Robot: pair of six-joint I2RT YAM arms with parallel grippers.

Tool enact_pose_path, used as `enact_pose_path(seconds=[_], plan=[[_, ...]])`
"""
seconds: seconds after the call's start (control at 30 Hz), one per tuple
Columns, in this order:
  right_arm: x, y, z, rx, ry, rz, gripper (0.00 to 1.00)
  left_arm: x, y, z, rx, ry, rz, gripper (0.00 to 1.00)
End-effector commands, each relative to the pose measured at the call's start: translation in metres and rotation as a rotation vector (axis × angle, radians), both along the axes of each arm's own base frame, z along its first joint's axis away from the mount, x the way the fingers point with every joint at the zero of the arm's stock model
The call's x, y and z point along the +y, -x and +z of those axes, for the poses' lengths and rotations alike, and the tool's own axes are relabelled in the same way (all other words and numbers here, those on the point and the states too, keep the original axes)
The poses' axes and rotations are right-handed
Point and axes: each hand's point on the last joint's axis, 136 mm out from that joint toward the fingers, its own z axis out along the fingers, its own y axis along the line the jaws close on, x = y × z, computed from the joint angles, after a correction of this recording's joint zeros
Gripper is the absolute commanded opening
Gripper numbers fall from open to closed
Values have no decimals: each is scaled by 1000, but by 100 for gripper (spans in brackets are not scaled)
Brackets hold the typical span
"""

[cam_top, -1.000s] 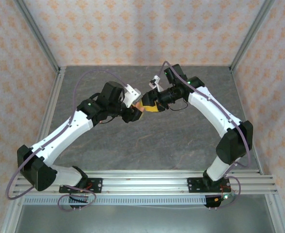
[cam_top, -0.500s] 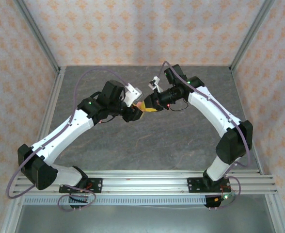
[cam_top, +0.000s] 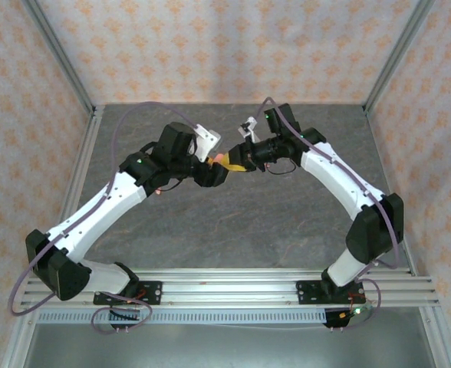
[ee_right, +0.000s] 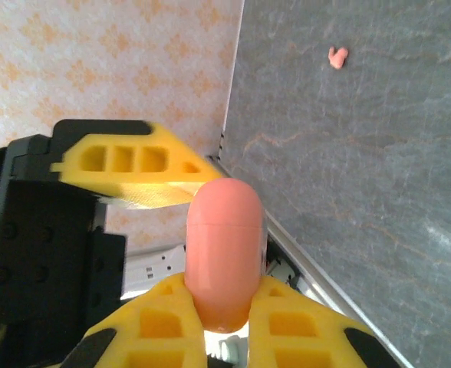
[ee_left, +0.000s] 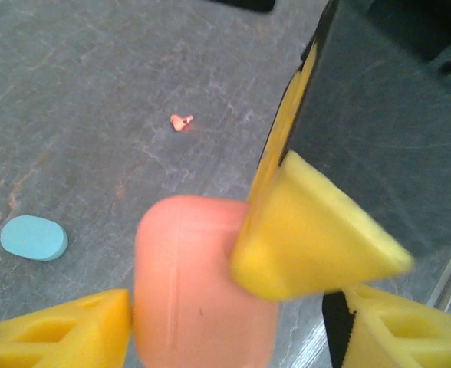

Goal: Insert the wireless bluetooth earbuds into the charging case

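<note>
A salmon-pink oval charging case (ee_right: 224,245) hangs above the table with its lid closed. My right gripper (ee_right: 222,303) is shut on its lower end. In the top view the case (cam_top: 224,159) sits where the two grippers meet. My left gripper (ee_left: 225,333) stands open around the case (ee_left: 199,291): its left finger (ee_left: 64,330) touches the case's side and its right finger stays apart. One right-gripper finger (ee_left: 310,230) presses on the case. A tiny salmon-pink earbud (ee_left: 182,121) (ee_right: 337,56) lies on the grey table. No light blue earbuds are in sight.
A light blue oval case (ee_left: 33,238) lies shut on the table to the left of the held case. The metal frame rail (ee_right: 317,261) and patterned wall (ee_right: 118,54) run behind the left gripper's finger (ee_right: 133,172).
Both grippers, with the pink case between them, have shifted a little toward the back of the table. The right gripper's hold on the case is new.
</note>
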Motion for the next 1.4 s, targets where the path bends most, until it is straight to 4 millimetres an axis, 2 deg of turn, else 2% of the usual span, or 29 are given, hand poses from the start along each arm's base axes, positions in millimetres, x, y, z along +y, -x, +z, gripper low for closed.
enact_pose_path(seconds=[0.0,0.07,0.2,0.43,0.77,0.9,1.1,1.37], plan=[[-12,-23,34,-102,-95,-116,0,23,-15,57,-53,177,177,67],[-20,-36,40,-124,-127,-183,0,31,-18,71,-25,286,219,68],[-26,-50,68,-199,-228,-260,0,42,-22,89,30,454,293,69],[-25,-55,113,-261,-414,-286,0,16,-27,107,162,712,231,66],[-27,-47,149,-278,-591,-267,0,0,-42,131,161,937,164,55],[-28,-42,157,-284,-624,-254,0,0,-45,140,144,968,152,53],[-28,-37,158,-283,-633,-240,0,-4,-48,151,132,999,127,50],[-26,-32,160,-295,-635,-219,0,-6,-52,154,132,1010,116,46]])
